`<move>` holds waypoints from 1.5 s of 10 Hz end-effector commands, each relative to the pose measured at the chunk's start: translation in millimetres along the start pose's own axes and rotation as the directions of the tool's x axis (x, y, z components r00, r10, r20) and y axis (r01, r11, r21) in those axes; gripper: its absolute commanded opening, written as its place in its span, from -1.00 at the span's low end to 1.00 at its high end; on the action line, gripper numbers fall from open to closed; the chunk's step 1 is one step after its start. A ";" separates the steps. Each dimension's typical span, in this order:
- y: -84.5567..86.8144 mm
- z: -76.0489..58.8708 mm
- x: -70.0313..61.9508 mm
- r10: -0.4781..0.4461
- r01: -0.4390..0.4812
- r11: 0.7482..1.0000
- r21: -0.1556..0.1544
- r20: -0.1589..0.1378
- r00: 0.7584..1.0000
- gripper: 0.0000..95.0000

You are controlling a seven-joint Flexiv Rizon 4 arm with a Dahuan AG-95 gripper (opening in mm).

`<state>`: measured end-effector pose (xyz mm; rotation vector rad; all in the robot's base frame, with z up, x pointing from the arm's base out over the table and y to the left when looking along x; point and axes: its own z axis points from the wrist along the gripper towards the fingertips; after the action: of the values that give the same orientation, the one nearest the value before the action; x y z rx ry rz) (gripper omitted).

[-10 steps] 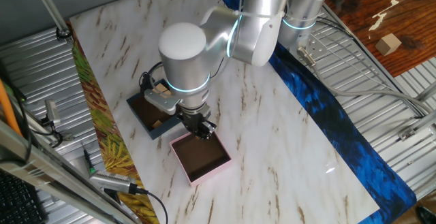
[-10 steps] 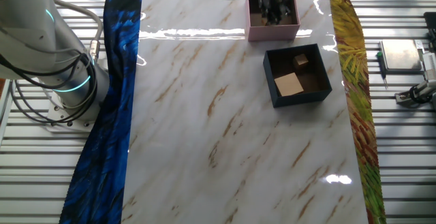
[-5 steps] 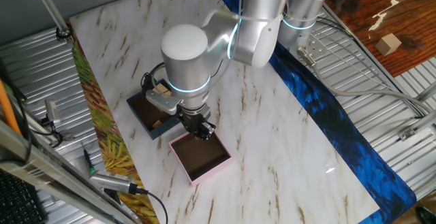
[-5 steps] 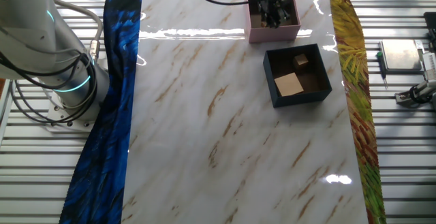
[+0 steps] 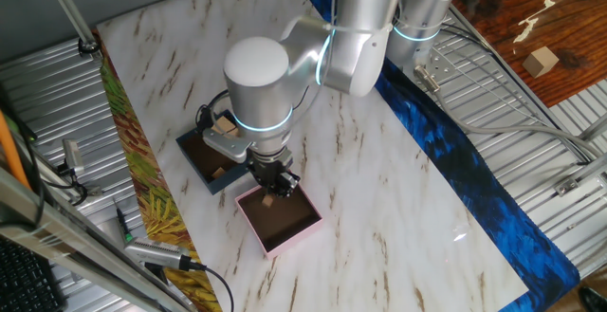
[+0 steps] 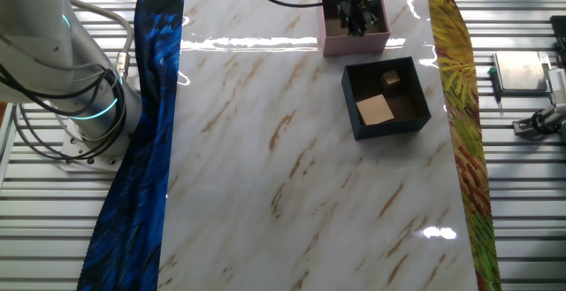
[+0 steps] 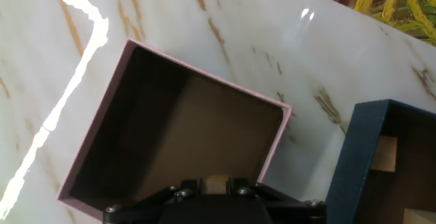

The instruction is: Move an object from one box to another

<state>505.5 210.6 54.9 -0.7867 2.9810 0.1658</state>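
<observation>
Lowered slightly, claw (image 5: 270, 192) grips a small block (image 7: 216, 184) over pink box (image 5: 305, 233).

In the other fixed view, the pink box (image 6: 355, 42) sits at the table's (image 6: 292, 149) far edge, and the navy box (image 6: 387, 96) lies just beside it, nearer and to the right. Two blocks (image 6: 376, 109) lie in the navy box. The gripper (image 5: 275, 187) hangs over the pink box's near corner, seemingly pinching a small block (image 7: 217, 184).
</observation>
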 end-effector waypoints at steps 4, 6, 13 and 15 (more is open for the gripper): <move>11.2 -21.7 -7.0 0.004 -0.004 1.000 -0.002 -0.006 1.000 -0.60; 5.9 -38.9 -20.5 -0.008 0.008 1.000 -0.007 -0.021 1.000 -1.00; -19.9 -73.7 -51.7 -0.062 0.061 0.998 -0.022 -0.061 0.996 -1.00; -19.9 -73.7 -51.7 -0.018 0.019 1.000 0.006 -0.070 0.997 -1.00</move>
<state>558.2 210.0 130.2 -0.8591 3.0231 0.1398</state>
